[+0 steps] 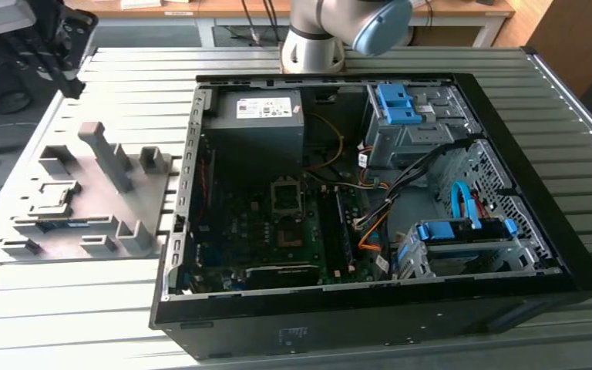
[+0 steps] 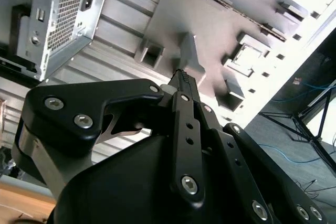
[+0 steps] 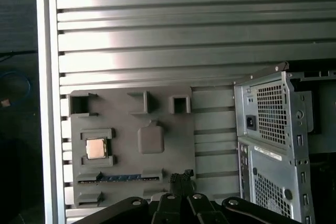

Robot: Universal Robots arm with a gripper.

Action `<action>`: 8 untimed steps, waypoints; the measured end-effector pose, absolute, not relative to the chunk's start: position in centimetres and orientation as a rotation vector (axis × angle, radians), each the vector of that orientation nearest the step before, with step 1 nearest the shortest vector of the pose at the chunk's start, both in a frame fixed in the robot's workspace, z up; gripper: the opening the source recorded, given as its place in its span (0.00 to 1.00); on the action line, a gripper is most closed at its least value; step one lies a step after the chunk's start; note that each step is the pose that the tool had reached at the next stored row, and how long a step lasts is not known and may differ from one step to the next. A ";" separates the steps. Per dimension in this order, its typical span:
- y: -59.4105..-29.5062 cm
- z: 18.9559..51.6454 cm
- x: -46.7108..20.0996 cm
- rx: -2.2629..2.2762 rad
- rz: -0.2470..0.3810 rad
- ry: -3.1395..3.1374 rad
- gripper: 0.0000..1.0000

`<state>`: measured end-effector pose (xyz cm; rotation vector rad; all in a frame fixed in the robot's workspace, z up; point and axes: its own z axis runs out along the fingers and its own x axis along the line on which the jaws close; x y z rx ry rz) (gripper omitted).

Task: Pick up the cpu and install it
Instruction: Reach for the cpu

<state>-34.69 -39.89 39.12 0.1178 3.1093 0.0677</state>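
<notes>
Cpu [image 3: 96,148]: small silver-grey square chip, seated in grey tray [image 3: 124,156] pocket.
Gripper [image 3: 182,176]: black fingers closed, empty, over tray edge.

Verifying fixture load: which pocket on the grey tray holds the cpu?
The framed square pocket next to the memory stick: the cpu lies flat in it, silver top showing. The tray's other square pockets look empty.

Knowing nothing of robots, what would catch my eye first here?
An open computer case, boards and cables exposed, lies on the slatted table in the exterior view. At that view's left sits a grey parts tray; in the first wrist view the small silver cpu rests in its square pocket, the gripper above the tray, apart from the cpu.
</notes>
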 end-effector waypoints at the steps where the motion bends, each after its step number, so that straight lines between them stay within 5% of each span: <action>1: -39.9 39.1 -35.1 0.118 0.068 3.109 0.10; 8: -39.9 39.1 -37.7 0.118 0.068 3.109 0.10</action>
